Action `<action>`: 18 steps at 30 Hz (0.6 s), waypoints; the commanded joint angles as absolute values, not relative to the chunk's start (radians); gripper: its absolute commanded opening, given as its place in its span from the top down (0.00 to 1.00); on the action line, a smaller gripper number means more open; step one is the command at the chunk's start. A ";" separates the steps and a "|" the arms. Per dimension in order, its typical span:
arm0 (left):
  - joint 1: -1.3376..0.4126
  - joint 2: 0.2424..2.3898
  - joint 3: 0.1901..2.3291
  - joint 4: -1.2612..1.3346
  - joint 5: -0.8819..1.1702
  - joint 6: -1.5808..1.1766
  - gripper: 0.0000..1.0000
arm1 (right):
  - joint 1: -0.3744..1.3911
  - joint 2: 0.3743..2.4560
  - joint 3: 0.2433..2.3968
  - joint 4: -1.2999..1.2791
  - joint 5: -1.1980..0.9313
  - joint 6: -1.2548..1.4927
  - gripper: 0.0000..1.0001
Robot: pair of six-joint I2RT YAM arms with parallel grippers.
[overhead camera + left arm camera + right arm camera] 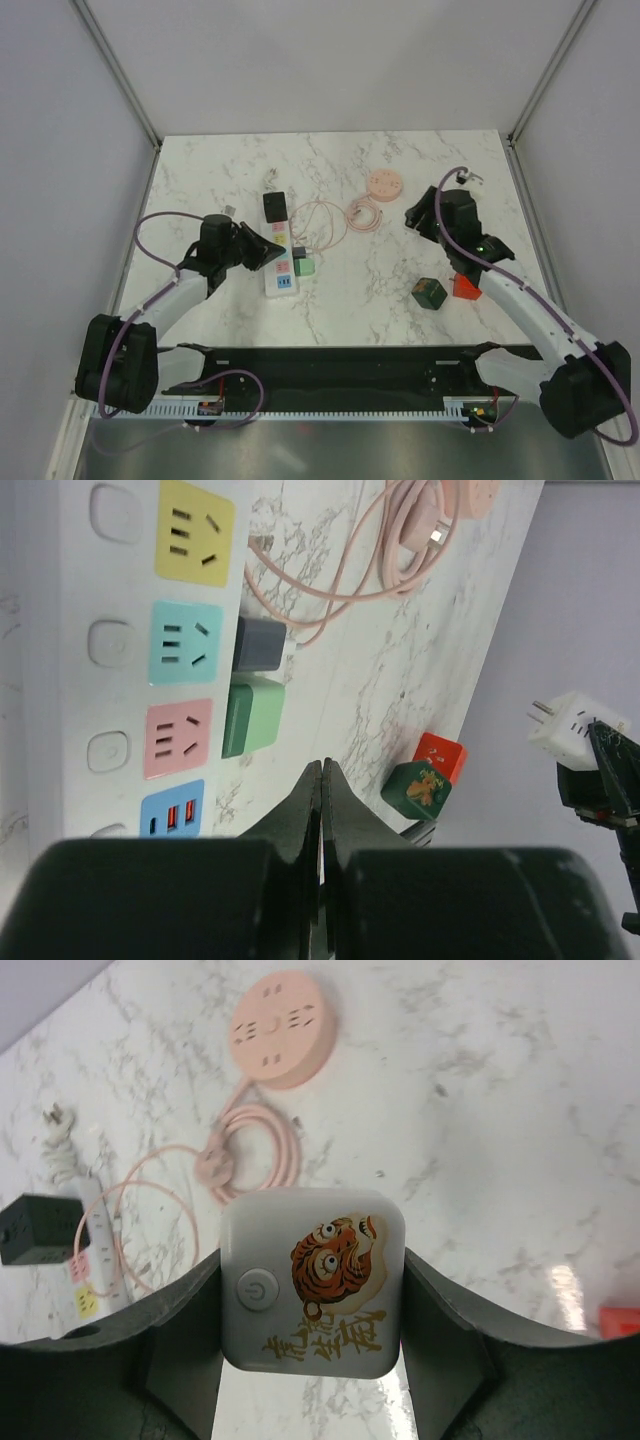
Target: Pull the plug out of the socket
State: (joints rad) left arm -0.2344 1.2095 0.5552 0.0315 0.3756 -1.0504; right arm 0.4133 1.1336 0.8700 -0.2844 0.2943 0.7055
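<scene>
**Plug held clear of the socket**

The right hand (312, 1260) grasps the white, tiger-printed plug (312, 1295) in the air, well apart from the socket (110, 590) lying on the marble tabletop (350, 315). A black adapter (274, 207) sits on the socket's far end; a grey block (258, 645) and a green block (252, 718) touch its long edge. The left hand (322, 768), clenched on nothing, hovers over it. A pink disc (282, 1028) and its coiled cable (250, 1155) lie between the two hands, with a green cube (418, 790) beside a red cube (440, 755) nearby

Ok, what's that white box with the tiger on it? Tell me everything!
The white box is a rounded cube of smooth, plastic-looking material. One face shows an orange tiger, gold characters and a round power button. Metal prongs stick out of another side. The right tool pinches it from both sides, up off the marble table.
</scene>
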 commanded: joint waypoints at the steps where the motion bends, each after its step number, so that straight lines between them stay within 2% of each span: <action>1: -0.258 1.178 0.520 0.025 0.368 -1.055 0.98 | 0.266 1.017 0.795 -0.287 0.166 0.670 1.00; 7: -0.274 1.163 0.474 0.048 0.408 -1.051 0.98 | 0.019 1.000 0.680 -0.296 -0.047 0.575 1.00; 13: -0.313 1.125 0.482 0.046 0.431 -1.025 0.98 | -0.025 1.035 0.620 -0.275 -0.159 0.526 1.00; 18: -0.366 1.095 0.503 0.044 0.440 -1.055 0.98 | -0.025 1.075 0.568 -0.218 -0.218 0.497 0.95</action>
State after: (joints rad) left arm -0.3275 1.1259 0.4736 0.0319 0.4118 -1.0500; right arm -0.0219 1.0538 0.5762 -0.2939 -0.1337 0.5381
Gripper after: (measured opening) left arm 0.026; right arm 0.676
